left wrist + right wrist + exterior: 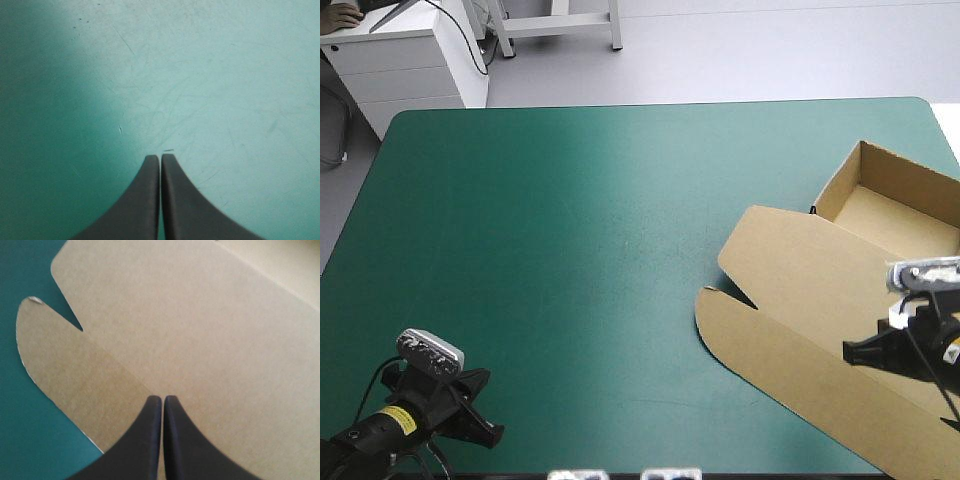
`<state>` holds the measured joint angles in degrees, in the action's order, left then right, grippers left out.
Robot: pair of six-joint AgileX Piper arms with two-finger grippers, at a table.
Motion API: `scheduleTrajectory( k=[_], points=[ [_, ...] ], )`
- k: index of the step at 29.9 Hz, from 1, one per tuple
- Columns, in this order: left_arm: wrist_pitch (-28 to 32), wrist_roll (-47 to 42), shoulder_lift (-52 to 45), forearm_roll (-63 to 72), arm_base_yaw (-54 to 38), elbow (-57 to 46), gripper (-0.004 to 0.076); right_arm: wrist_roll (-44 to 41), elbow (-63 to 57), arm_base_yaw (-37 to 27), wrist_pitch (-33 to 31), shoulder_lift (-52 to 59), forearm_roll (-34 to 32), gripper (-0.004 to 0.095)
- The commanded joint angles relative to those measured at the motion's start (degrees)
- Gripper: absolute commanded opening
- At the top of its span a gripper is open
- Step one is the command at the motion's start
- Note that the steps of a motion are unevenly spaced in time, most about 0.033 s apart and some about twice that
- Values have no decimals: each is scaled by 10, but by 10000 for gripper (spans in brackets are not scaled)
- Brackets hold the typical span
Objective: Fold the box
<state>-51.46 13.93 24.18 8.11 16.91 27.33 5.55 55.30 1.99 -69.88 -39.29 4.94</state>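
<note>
High view: one brown box; left gripper, right gripper, both jaws together.

The table, covered in teal-green, carries the brown box: its flat lid lies under the right gripper, its open tray ahead of it.

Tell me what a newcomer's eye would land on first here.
The brown cardboard box at the table's right edge: an open tray, its lid flat on the teal-green cover. The black-fingered right gripper is shut over that lid; the left gripper, also shut, is over bare cover at the near-left corner.
</note>
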Motion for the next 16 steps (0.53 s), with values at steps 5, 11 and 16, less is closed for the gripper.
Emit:
scheduleTrajectory(
  k=[5, 11, 16],
  points=[
    [27, -2, 4, 9, 3, 14, -8, 2, -153, 2, 67, 100, 11, -3],
    [27, -2, 4, 8, 3, 14, -8, 1, -228, 2, 85, 157, 30, -4],
    [27, -2, 4, 8, 3, 14, -8, 8, -253, 2, 101, 175, 30, -4]
  ],
)
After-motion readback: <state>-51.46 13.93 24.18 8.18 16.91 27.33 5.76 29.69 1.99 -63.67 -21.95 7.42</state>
